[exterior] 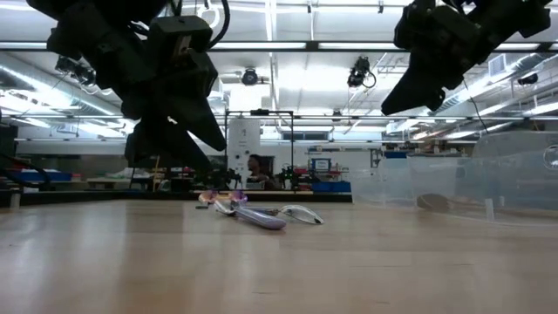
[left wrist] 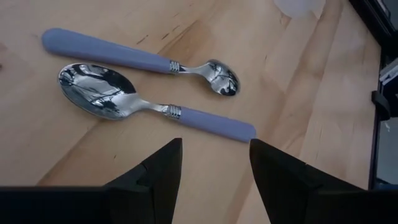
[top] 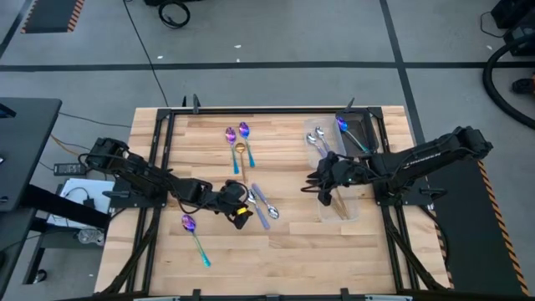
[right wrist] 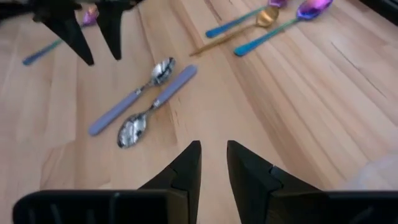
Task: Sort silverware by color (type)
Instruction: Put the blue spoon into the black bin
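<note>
Two lavender-handled spoons (left wrist: pixel 155 87) — just ahead of left gripper (left wrist: pixel 212 163), fingers apart | right gripper (right wrist: pixel 213 163) — narrowly parted

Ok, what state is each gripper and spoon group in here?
left gripper: open, empty, over the lilac-handled spoons
right gripper: slightly open, empty
lilac-handled spoons: flat on the table, side by side, bowls at opposite ends
gold spoon: loose on the table beside two iridescent spoons
lone iridescent spoon: loose on the table
last iridescent spoon: lying in the far container
silver spoons: in the clear bin beside that container
</note>
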Controlling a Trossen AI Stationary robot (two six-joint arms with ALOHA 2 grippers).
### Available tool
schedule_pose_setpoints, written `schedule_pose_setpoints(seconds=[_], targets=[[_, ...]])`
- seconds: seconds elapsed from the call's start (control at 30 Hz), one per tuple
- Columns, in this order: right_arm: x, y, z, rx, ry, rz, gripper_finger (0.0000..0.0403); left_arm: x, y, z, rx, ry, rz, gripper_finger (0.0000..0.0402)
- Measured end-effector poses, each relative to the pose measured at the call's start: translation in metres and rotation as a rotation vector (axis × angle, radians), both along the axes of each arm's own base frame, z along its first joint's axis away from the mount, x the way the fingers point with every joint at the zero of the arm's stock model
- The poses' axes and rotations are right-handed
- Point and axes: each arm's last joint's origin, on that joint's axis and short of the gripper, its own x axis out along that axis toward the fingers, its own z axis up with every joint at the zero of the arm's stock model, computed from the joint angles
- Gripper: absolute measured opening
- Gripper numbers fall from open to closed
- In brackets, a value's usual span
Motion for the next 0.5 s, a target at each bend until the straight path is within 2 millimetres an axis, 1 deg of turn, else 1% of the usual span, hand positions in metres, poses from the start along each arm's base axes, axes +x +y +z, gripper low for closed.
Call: schedule_pose_setpoints(seconds=[0.13, 0.27, 0.33, 0.5], targets=[[0.002, 0.0, -0.002, -0.005, -0.055, 0.008, 0.0089, 0.0, 0.001, 0.0, 0.027, -0.005, 0.012, 0.0194], [0.004, 0.0, -0.002, -0.052, -0.176, 0.002, 0.0087, 0.001, 0.005, 0.001, 0.189, -0.027, 0.058, 0.0194], [0.006, -0.001, 0.0, -0.074, -0.244, -0.002, 0.0087, 0.001, 0.007, 0.001, 0.234, -0.033, 0.087, 0.0194], [0.006, -0.001, 0.0, -0.084, -0.349, 0.004, 0.0087, 0.003, 0.013, 0.002, 0.249, -0.041, 0.108, 0.0194]])
